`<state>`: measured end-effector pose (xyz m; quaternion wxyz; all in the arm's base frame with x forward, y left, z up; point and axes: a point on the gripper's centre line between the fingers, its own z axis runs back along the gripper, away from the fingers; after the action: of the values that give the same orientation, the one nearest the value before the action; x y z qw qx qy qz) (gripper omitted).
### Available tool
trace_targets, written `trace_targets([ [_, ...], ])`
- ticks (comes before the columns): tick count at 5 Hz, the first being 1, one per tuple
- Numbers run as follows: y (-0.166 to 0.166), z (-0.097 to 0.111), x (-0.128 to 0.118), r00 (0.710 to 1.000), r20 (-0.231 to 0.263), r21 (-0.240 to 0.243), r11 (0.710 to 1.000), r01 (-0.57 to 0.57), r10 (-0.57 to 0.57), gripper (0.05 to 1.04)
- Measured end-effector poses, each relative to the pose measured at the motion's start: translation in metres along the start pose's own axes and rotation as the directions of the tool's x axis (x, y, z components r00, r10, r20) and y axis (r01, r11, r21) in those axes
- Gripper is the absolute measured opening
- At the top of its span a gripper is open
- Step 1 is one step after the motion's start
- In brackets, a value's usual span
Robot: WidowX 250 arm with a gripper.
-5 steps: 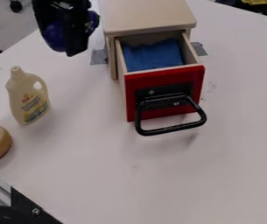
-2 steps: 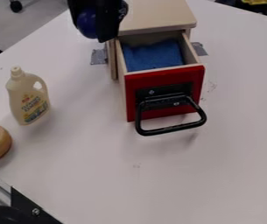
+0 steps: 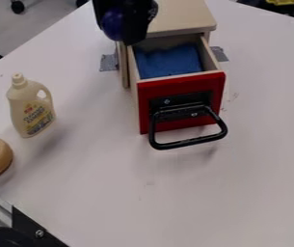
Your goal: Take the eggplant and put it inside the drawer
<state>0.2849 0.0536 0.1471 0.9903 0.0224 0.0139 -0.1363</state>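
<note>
One dark purple eggplant (image 3: 112, 24) is pinched between the jaws, held at the left of the wooden cabinet (image 3: 178, 17) and near the back corner of the open drawer (image 3: 184, 85). Inside the drawer lies a crumpled blue cloth (image 3: 169, 61), which should make a soft landing. The step in hand looks to be the carry, with the release yet to come. The arm (image 3: 135, 10) would do well to keep the load high, clear the side wall and the cabinet's top edge, and come in from the front half of the opening. Once centred over the cloth, it should sink below the rim before letting go; dropped early, the rounded eggplant might bounce off the wall or roll over it.
</note>
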Motion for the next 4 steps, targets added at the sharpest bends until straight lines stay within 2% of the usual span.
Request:
trace_targets([
  [4,-0.0073,-0.0152,0.0025,1.0,-0.022,0.02,1.0,0.0,0.001,0.78],
])
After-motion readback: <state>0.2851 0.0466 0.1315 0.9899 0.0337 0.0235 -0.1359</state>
